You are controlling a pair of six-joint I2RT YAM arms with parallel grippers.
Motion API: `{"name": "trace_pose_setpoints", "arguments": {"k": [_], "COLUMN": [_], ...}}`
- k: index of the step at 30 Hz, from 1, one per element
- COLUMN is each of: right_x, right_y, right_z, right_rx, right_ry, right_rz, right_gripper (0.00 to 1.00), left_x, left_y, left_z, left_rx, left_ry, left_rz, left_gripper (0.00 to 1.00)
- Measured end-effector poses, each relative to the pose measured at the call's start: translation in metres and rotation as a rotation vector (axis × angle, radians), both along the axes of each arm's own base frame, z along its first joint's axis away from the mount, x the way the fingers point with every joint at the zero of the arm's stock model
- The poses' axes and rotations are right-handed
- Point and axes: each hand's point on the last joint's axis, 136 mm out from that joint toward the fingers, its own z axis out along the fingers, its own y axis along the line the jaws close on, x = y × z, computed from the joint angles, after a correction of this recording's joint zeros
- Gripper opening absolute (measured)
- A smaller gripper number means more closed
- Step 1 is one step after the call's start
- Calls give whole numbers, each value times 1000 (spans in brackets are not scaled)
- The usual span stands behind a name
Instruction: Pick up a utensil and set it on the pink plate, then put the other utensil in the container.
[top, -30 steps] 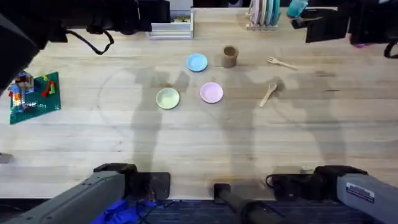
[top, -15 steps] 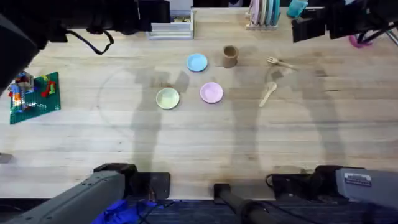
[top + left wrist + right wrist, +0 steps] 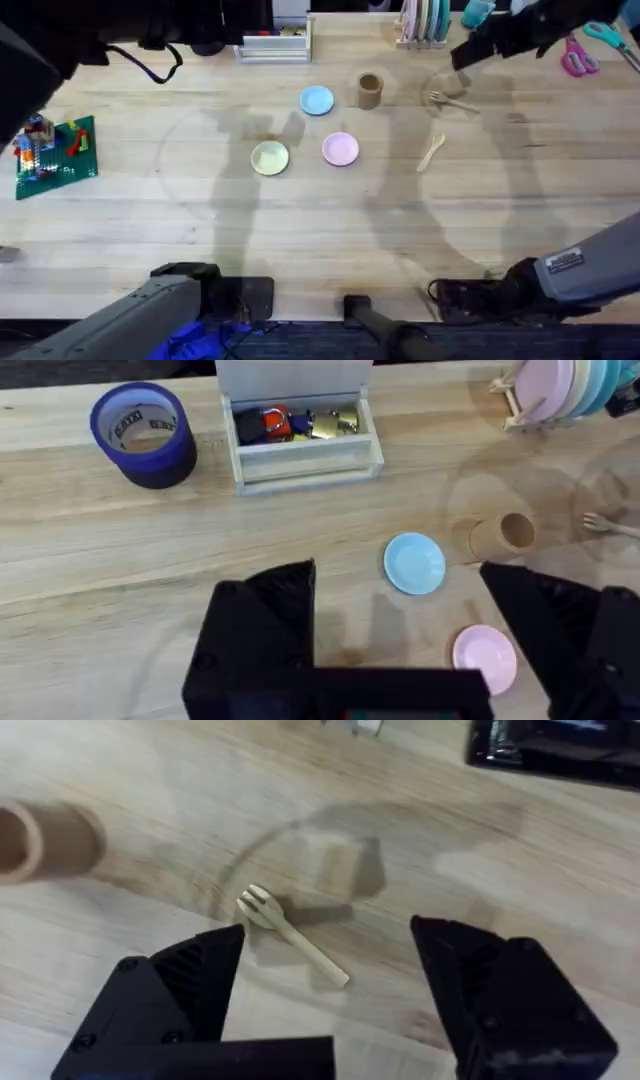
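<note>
My right gripper (image 3: 325,990) has its jaws spread wide and empty, and the left gripper (image 3: 395,635) is parted too, holding nothing. Nearest me, the pink plate (image 3: 340,149) sits bare at mid-table, the spoon (image 3: 431,152) to its right. Farther out stands the container (image 3: 369,90), with the fork (image 3: 290,935) to its right. Over the last second my right arm has swung inward above the fork, so I judge the first pick is about to start.
</note>
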Motion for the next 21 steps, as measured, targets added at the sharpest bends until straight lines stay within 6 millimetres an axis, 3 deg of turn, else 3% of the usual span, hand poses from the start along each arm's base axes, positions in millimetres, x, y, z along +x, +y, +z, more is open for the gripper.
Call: {"name": "trace_pose_setpoints", "arguments": {"k": [11,21], "right_x": [3,3], "right_y": [0,6], "right_z": [-68,-72], "right_rx": [-20,-15], "right_ry": [122,119], "right_rz": [94,172], "right_gripper": [996,996], "left_x": [1,1], "left_y": [0,0], "left_z": [2,2], "left_rx": [0,0], "left_ry": [-9,-10], "left_rz": [0,0], "left_gripper": [992,992]}}
